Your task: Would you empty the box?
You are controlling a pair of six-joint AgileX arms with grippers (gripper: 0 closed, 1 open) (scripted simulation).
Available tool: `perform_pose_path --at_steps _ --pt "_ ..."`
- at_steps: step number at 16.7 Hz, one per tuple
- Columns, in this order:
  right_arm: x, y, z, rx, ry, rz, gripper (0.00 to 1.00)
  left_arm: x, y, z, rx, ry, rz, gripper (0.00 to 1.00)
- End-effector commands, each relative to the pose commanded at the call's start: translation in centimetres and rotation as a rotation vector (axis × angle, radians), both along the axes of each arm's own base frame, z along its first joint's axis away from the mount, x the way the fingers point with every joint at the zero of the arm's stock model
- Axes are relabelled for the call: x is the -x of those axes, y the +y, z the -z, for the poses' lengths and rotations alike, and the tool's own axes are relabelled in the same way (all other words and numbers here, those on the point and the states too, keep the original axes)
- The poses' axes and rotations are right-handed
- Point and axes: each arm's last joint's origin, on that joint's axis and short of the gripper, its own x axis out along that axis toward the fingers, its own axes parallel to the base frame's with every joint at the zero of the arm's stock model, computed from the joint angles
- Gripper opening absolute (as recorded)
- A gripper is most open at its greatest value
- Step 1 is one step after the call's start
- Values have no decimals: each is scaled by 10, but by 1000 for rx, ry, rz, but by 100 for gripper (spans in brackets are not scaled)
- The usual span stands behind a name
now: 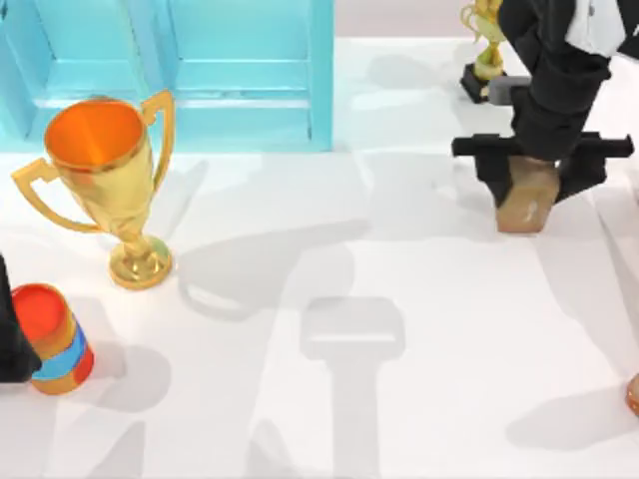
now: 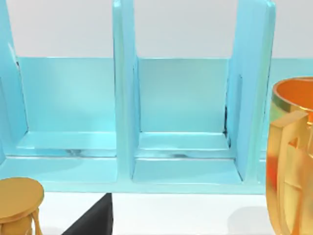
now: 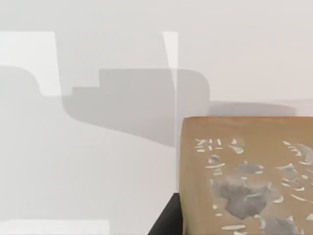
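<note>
Right arm comes in from the top-right corner, wrist pointing straight down, right gripper [image 1: 526, 172] w/ its jaws clamped on a tan block [image 1: 526, 207] that hangs under it, over the right side of the surface [image 1: 399, 399]. Can't tell if the block touches down or sits just above. In the right wrist view the block [image 3: 247, 176] is a flat-faced brown slab w/ pale grey-white flecks, matte, square-cornered.

Left arm is parked at the left edge, dark bulk next to a red-topped can [image 1: 52, 339] w/ orange and blue bands. Left jaws: can't tell.

The box [image 1: 170, 75] is glossy turquoise, up at the back-left, split by upright dividers [image 2: 124, 98]; compartments [image 2: 183, 122] look bare. Shiny gold trophy [image 1: 105, 180] w/ two handles stands just in front of it. Smaller trophy [image 1: 484, 50] on a black base at the back, near the right arm.
</note>
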Motion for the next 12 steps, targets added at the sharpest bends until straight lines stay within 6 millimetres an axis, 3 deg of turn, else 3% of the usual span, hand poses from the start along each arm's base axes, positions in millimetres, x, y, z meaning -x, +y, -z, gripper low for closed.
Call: perform_pose_path --at_steps 9,12 --pt "0 0 0 0 0 0 98 0 0 0 0 0 0 100" --pt "0 0 0 0 0 0 100 0 0 0 0 0 0 100"
